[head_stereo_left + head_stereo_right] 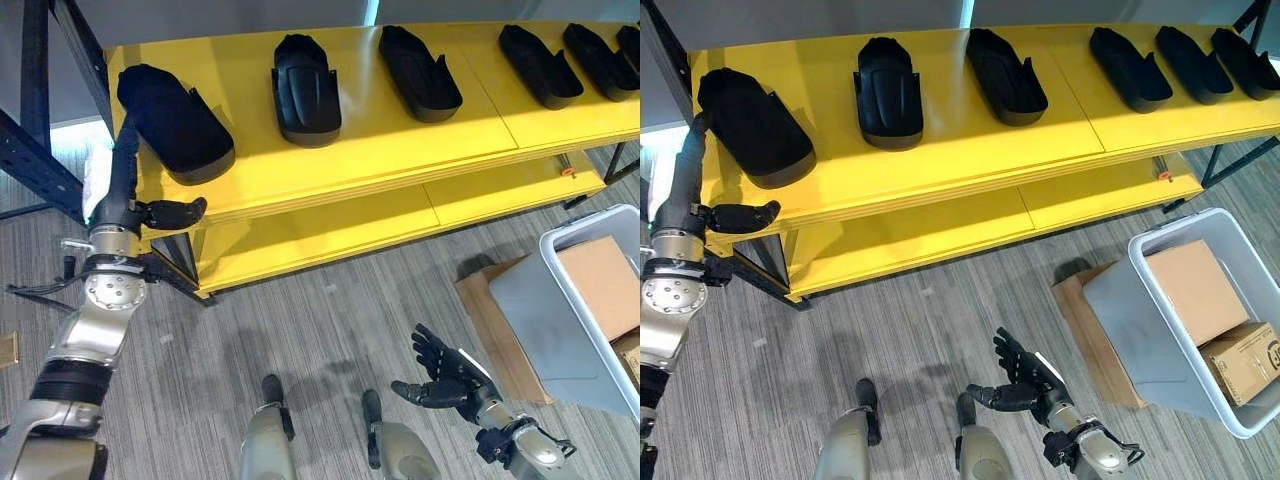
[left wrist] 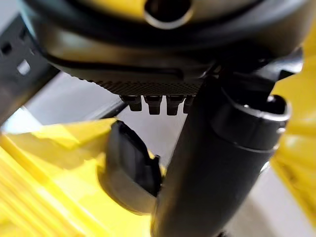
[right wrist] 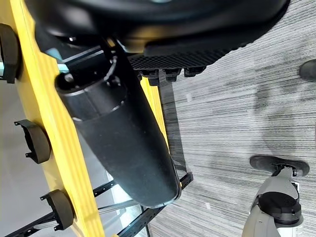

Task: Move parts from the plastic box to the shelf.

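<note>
Black moulded parts, several, laid in a row on the top board of the yellow shelf (image 1: 400,140). Leftmost part (image 1: 175,122) at the shelf's left end, just behind the front edge. Left hand (image 1: 150,212) raised just beside and below it, thumb out, fingers straight along its side; whether touching, cannot tell. Right hand (image 1: 445,375) low over the carpet, fingers loosely spread, empty. Grey plastic box (image 1: 1180,310) on the floor at right, cardboard cartons (image 1: 1215,315) inside. Parts judged stiff, hollow, light, smooth-skinned; best taken across the raised side walls.
</note>
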